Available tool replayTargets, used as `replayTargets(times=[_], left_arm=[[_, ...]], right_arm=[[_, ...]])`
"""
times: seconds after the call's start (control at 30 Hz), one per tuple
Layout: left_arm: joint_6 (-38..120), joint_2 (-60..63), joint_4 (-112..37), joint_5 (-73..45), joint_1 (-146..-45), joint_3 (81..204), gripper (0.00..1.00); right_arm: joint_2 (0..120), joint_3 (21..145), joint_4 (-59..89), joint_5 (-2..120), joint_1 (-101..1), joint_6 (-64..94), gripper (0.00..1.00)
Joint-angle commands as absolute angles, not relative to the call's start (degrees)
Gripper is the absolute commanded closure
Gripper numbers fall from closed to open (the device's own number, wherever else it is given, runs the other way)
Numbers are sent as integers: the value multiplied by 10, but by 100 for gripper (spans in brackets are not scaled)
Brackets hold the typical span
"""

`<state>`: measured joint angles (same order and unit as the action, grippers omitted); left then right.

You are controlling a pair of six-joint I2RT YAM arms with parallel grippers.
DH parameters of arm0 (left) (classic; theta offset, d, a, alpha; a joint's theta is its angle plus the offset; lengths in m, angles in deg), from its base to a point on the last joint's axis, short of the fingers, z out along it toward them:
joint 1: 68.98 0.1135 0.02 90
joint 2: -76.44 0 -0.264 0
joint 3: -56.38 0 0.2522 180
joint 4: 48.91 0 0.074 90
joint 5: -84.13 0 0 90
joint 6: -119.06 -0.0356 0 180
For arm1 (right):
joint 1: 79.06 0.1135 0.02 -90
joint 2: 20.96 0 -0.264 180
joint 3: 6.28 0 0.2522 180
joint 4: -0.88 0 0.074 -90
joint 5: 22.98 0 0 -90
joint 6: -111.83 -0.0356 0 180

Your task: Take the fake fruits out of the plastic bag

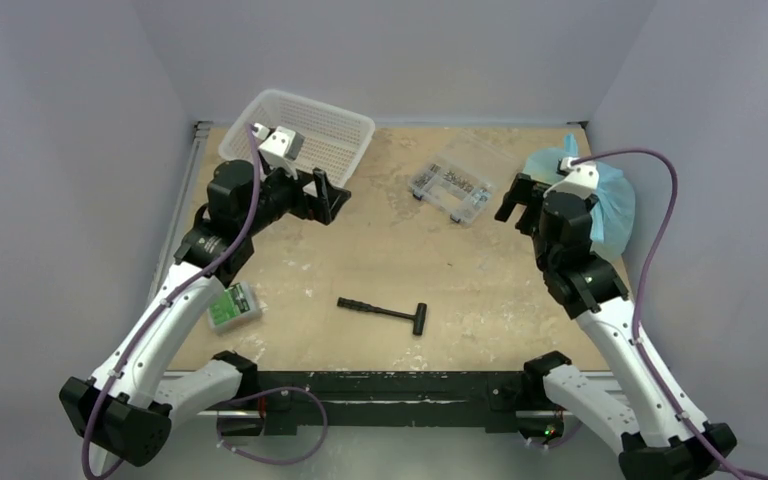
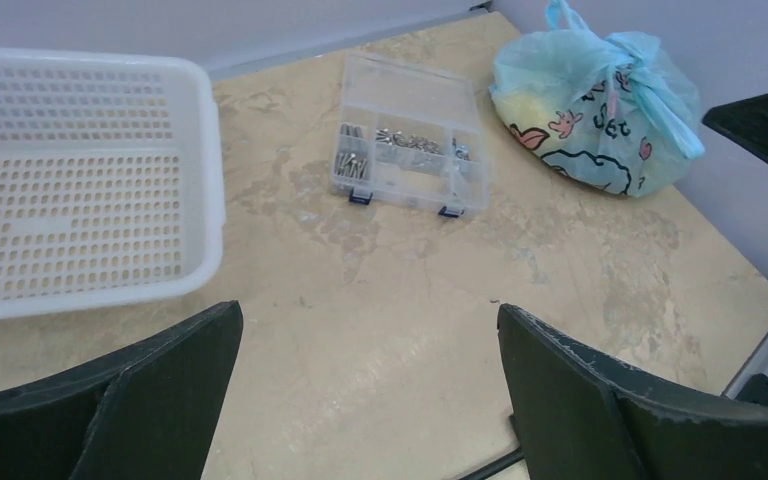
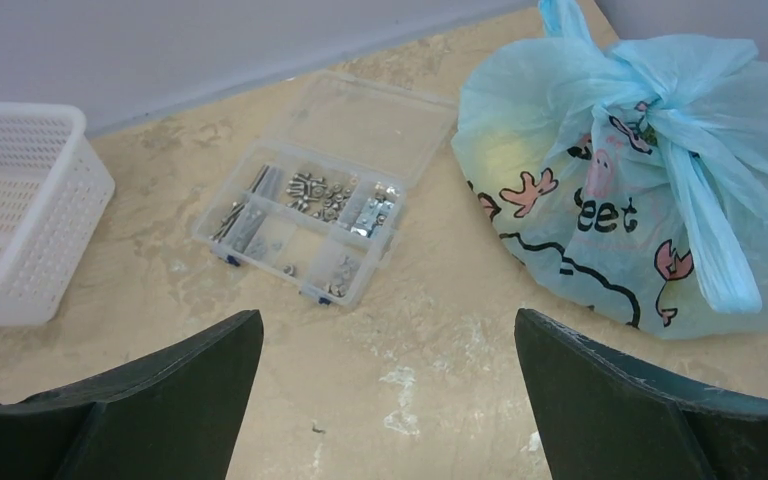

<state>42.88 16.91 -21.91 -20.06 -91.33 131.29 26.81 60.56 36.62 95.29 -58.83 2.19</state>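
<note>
In the top view the thin light-blue plastic bag (image 1: 615, 205) is largely hidden behind the right arm (image 1: 572, 238). Its contents are veiled; only a pale yellow patch (image 3: 505, 160) is discerned. The white mesh plastic basket (image 2: 80, 180) is cut by both wrist views' left edges.

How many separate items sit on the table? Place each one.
5: white basket far left; clear parts box far centre; blue plastic bag far right; black hammer near centre; green-and-white box near left. Bag and basket may hold more.
</note>
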Motion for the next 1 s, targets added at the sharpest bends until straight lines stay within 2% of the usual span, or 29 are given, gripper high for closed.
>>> replayTargets(times=[0.0, 0.33, 0.53, 0.8, 0.97], left_arm=[[417, 167, -251, -233, -929, 1332, 0], [446, 130, -242, -279, -930, 1354, 0], [462, 103, -240, -299, -930, 1362, 0], [500, 90, -259, -342, -932, 1361, 2], [506, 85, -260, -346, -938, 1361, 2]], right_arm=[[308, 625, 350, 978, -589, -10, 1], [409, 635, 295, 1032, -611, -30, 1], [464, 690, 313, 1020, -699, -43, 1], [527, 742, 292, 1080, -761, -33, 1], [598, 787, 299, 1045, -797, -67, 1]])
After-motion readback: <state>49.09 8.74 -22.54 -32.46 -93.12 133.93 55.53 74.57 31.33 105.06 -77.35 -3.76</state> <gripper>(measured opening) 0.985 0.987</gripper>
